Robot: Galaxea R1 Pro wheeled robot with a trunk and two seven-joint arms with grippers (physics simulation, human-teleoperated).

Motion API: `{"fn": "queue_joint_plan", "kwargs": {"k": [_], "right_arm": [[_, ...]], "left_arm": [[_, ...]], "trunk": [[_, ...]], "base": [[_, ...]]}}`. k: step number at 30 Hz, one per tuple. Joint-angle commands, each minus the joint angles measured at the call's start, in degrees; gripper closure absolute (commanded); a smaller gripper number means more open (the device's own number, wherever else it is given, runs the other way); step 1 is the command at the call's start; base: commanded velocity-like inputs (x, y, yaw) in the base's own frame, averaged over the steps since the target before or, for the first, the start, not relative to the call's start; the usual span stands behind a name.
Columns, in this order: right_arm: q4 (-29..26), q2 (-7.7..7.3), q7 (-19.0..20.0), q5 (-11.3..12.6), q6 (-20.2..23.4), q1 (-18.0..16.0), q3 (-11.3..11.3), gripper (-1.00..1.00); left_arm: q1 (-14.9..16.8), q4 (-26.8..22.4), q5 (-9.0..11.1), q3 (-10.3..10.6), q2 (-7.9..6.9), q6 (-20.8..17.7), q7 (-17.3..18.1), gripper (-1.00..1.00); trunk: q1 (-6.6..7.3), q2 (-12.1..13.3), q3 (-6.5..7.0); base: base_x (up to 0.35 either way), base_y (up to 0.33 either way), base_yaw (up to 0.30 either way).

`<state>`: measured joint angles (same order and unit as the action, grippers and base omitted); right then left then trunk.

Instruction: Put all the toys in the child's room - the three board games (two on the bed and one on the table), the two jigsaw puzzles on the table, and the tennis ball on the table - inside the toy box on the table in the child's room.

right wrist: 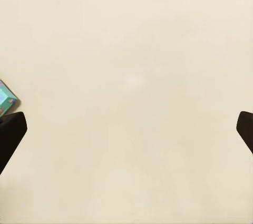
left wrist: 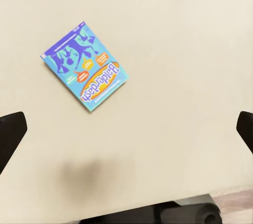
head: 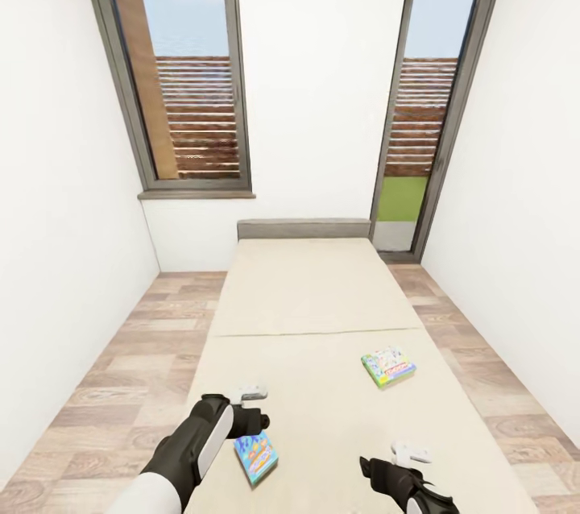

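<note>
Lower left of the head view: left gripper [head: 251,409] poised above the bed [head: 314,296], jaws spread wide and empty, black fingertips [left wrist: 10,134] at both side edges of the left wrist view. Just beside it, toward the bottom centre: small blue board game [head: 256,457] flat on the beige mattress, turned at an angle; in the left wrist view the same blue box [left wrist: 84,66] lettered "Balderdash", lying apart from the fingers. Lower right: right gripper [head: 399,462] low over bare mattress, jaws likewise released with nothing between them, fingertips [right wrist: 10,137] dark at the side edges of the right wrist view, a corner of a blue-green box [right wrist: 6,100] at its left margin. Farther up, right of centre: green-white-red board game [head: 388,366] flat on the mattress, well apart from both grippers. Beyond that: mattress seam, then short grey headboard [head: 304,228]. Either side: wood-plank floor [head: 137,353]. At the back: white wall and two tall grey-framed windows [head: 189,63].
</note>
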<state>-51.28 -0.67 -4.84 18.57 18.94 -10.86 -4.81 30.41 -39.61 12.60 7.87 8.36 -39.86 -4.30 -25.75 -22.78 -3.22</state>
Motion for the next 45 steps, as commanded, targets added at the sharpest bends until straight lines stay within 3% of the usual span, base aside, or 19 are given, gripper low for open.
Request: {"fn": "queue_joint_plan", "kwargs": {"k": [1, 14, 18, 23, 29, 32, 34, 38, 45], "right_arm": [[-0.1, -0.03, -0.5, 0.6, 0.2, 0.0, -0.3, -1.00], [0.1, 0.13, -0.5, 0.6, -0.1, 0.0, -0.1, -1.00], [0.1, 0.14, -0.5, 0.6, -0.3, 0.0, -0.2, -1.00], [-0.2, 0.10, -0.5, 0.5, -0.4, 0.0, -0.2, -1.00], [-1.1, -0.11, -0.3, 0.6, 0.8, -0.1, -0.1, -1.00], [-5.2, -0.10, -0.3, 0.6, 5.6, -0.2, -0.1, -1.00], [-11.9, -0.25, -0.4, 0.7, 13.0, -0.7, 0.2, -1.00], [-20.6, -0.17, -0.4, 0.9, 18.8, -1.0, 0.5, -1.00], [-29.5, 0.08, -0.4, 0.8, 22.6, -1.2, 0.5, -1.00]], "left_arm": [[0.0, -0.1, 0.6, 0.2, 0.00, -0.3, -0.5, -1.00], [0.0, -0.8, 0.1, -0.1, -1.19, -0.5, -0.9, -1.00], [0.1, -1.1, 0.1, -0.1, -3.21, -0.9, -0.8, -1.00], [0.0, -5.0, 0.3, -0.1, -5.86, -2.1, -0.8, -1.00], [-0.1, -9.1, 0.6, -0.1, -6.78, -4.0, -0.5, -1.00], [-0.1, -10.1, 0.6, -0.1, -6.78, -4.3, -0.5, -1.00], [-0.2, -10.6, 0.7, -0.2, -6.79, -4.4, -0.5, -1.00], [-0.1, -10.8, 0.7, -0.4, -6.76, -4.5, -0.5, -1.00], [0.3, -11.4, 0.7, -0.4, -6.43, -4.7, -0.5, -1.00]], "trunk": [[-0.04, -0.1, -0.23], [-0.04, -0.1, -1.44], [-0.04, -0.1, -1.81], [-0.04, -0.1, -2.27], [-0.04, -0.1, -2.82], [-0.04, -0.1, -3.10], [-0.04, -0.1, -3.29], [-0.04, -0.1, -3.66], [-0.04, -0.1, -4.31]], "base": [[0.000, 0.000, 0.000], [0.000, 0.000, 0.000], [0.000, 0.000, 0.000], [0.000, 0.000, 0.000], [0.000, 0.000, 0.000], [0.000, 0.000, 0.000], [0.000, 0.000, 0.000], [0.000, 0.000, 0.000], [0.000, 0.000, 0.000]]}}
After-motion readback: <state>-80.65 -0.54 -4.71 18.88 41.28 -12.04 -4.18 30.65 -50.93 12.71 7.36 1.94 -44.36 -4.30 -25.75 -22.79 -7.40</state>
